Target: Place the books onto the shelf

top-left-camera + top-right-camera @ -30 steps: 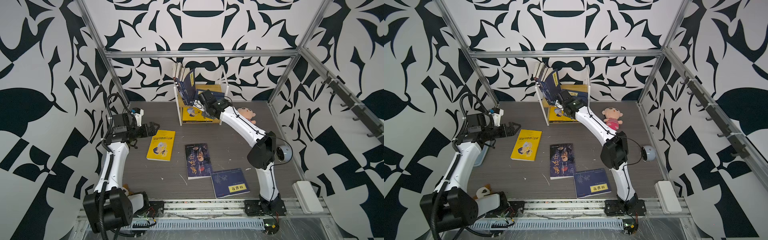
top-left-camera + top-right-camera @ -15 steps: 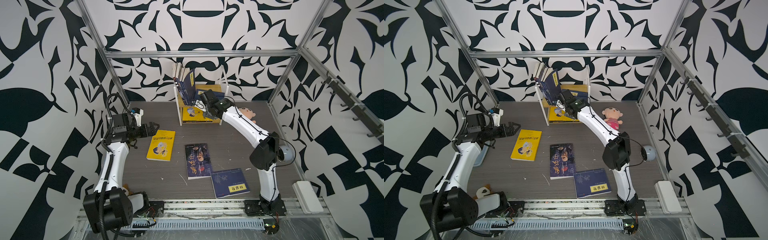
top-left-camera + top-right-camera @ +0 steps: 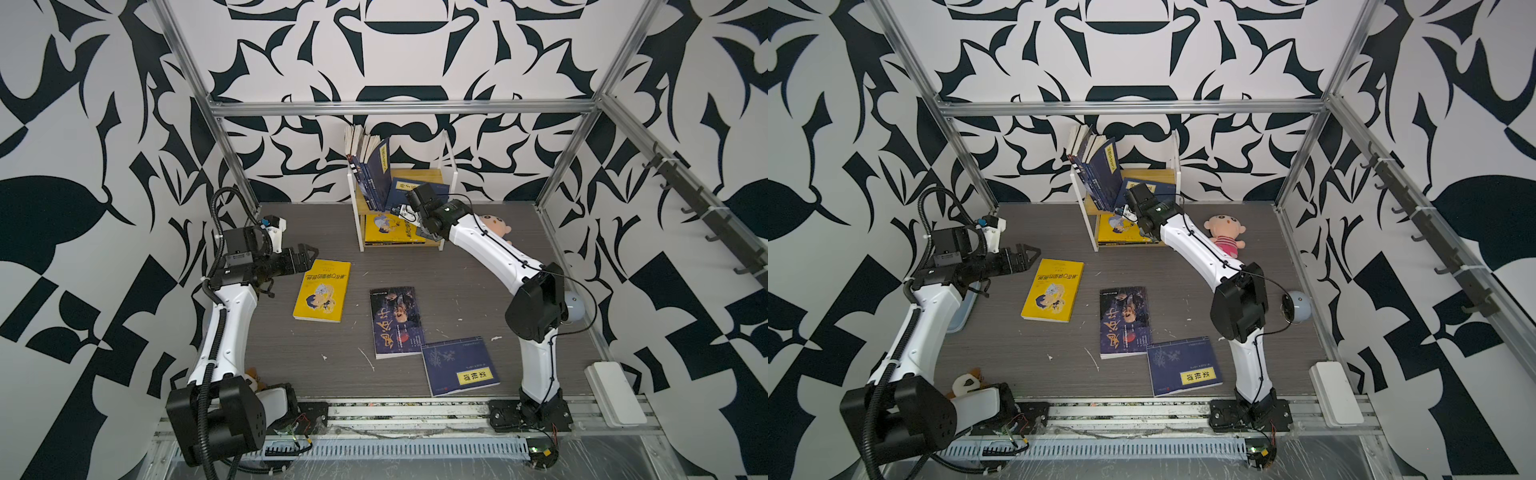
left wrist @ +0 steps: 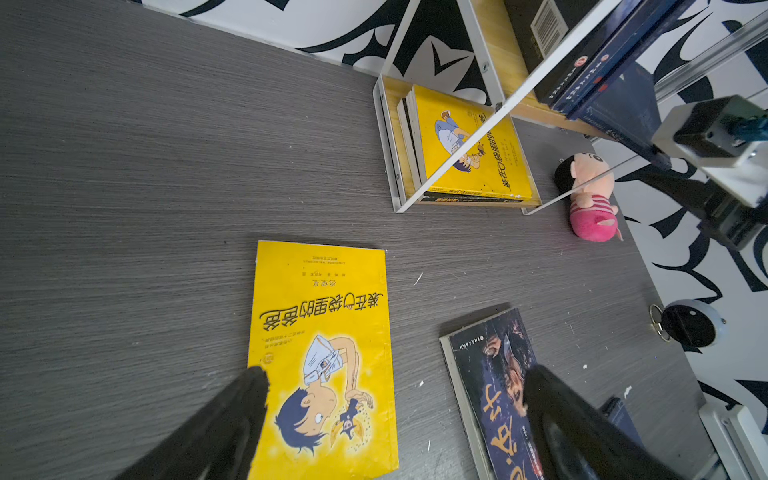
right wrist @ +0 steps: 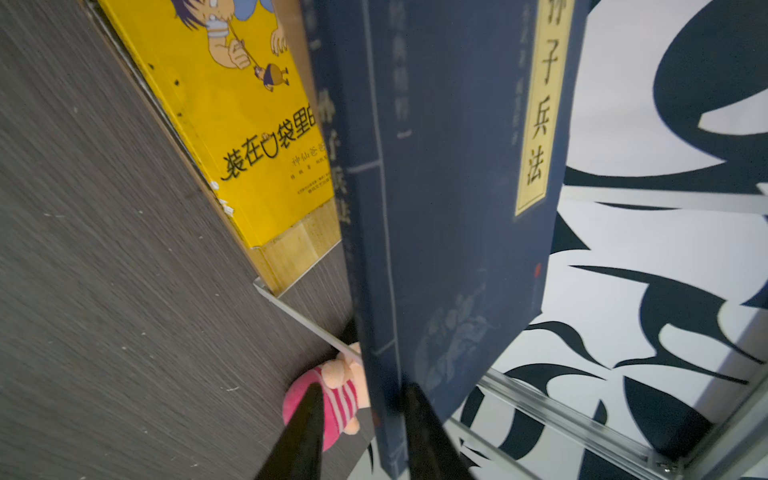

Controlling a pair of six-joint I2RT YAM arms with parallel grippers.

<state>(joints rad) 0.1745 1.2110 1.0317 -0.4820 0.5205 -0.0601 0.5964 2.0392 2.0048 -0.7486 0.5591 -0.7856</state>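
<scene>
Up at the back, upper middle of both top views, your shelf (image 3: 432, 172) had a row of navy books (image 3: 370, 174) leaning on its top board and a yellow cartoon book (image 3: 388, 228) lying flat on the bottom one. Your right gripper (image 5: 362, 388) was at the front of the shelf with another navy book (image 5: 457, 166) standing between its jaws. They weren't clamped: one finger (image 5: 309, 415) sat clear of the cover, and the pink doll (image 5: 343, 395) showed through the gap. Your left gripper (image 3: 311, 256), left of centre, was spread wide and holding nothing, right beside the upper left corner of the loose yellow book (image 3: 322, 291). Flat on the table (image 3: 457, 266) you had that yellow one mid-frame, the dark book (image 3: 397, 322) right of it, and a navy book with a yellow label (image 3: 459, 365) at lower centre, touching the dark one at a corner.
</scene>
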